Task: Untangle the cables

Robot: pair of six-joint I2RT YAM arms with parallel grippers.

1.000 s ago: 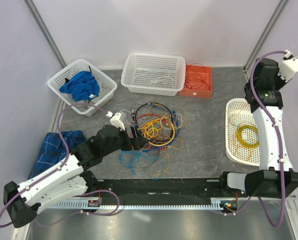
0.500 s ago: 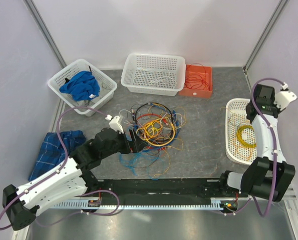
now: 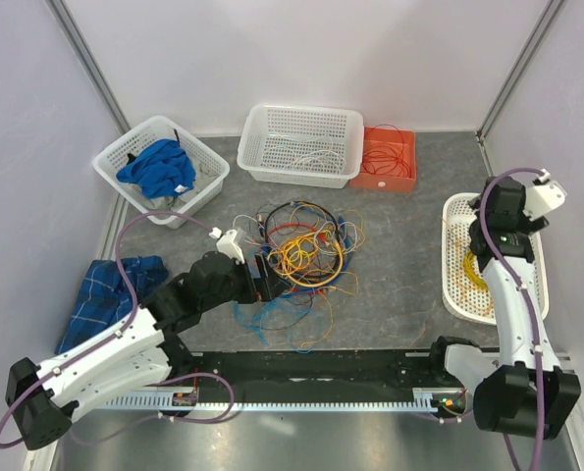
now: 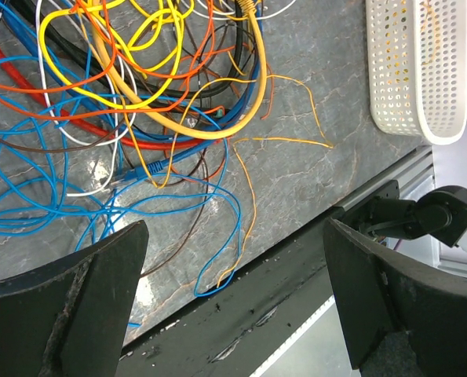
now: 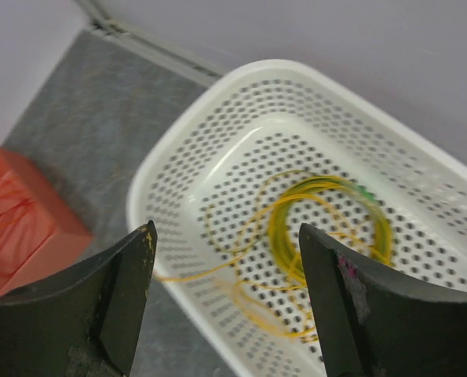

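Observation:
The cables (image 3: 301,250) lie in a loose tangle of yellow, orange, red, blue, black and white loops on the grey table. My left gripper (image 3: 268,276) hovers at the tangle's near left side. In the left wrist view it (image 4: 235,236) is open above blue and orange strands (image 4: 217,188), with nothing between its fingers. My right gripper (image 3: 488,210) hangs over the oval white basket (image 3: 451,257) on the right. It (image 5: 225,236) is open and empty above a yellow coil (image 5: 327,228) in that basket (image 5: 217,102). One thin yellow strand (image 5: 182,273) trails over the rim.
At the back left a white basket (image 3: 125,147) holds a blue cloth (image 3: 159,167). A second white basket (image 3: 301,123) with pale wires and an orange box (image 3: 388,157) of red wire stand at the back. A plaid cloth (image 3: 105,294) lies at the left. A black rail (image 3: 311,368) runs along the near edge.
The right arm has come down from high at the back right to just over the oval basket, and its jaws have gone from shut to open. The left arm has barely shifted.

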